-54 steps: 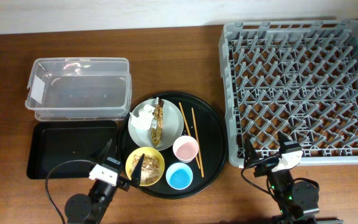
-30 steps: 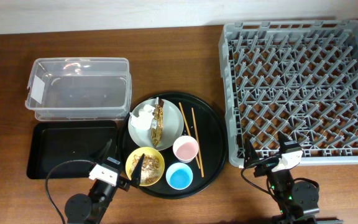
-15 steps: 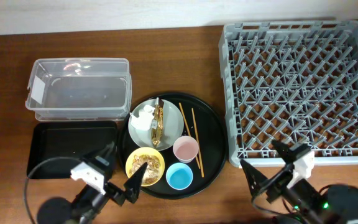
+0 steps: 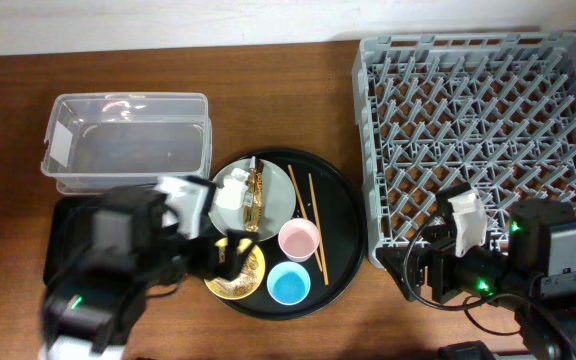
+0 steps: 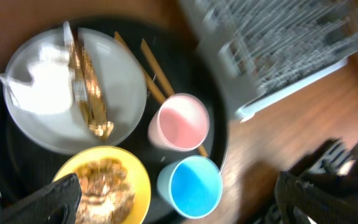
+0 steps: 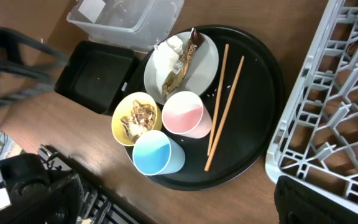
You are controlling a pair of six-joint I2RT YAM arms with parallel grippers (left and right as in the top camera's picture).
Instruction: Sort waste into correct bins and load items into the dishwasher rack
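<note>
Ok, left gripper [image 5: 178,182]: jaws spread wide, gripping nothing; hangs over the round black tray [image 4: 343,220]. Arm is blurred at lower left of the overhead view.
right gripper [image 6: 178,182]: jaws released wide, nothing between them; lower right of the overhead view, at the rack's near edge.
blue cup [image 4: 289,285]: upright, bottom of the round tray.
yellow bowl [image 6: 118,127]: left of blue cup; holds brown crumbly scraps [image 6: 138,115].
pink cup [image 4: 299,239]: upright, just above blue cup.
chopsticks [image 6: 218,99]: two, flat on the tray, right of pink cup and plate.
plate [image 4: 273,195]: upper left of the tray; holds crumpled napkin [image 4: 230,188] and, to its right, gold-brown wrapper [image 4: 254,197].
flat black tray [image 6: 95,78]: left of the round tray, partly under the left arm.
clear box [image 4: 128,180]: upper left, white label [image 4: 56,142] on its left end.
rack [image 4: 478,140]: right half of frame, pegs upright.
</note>
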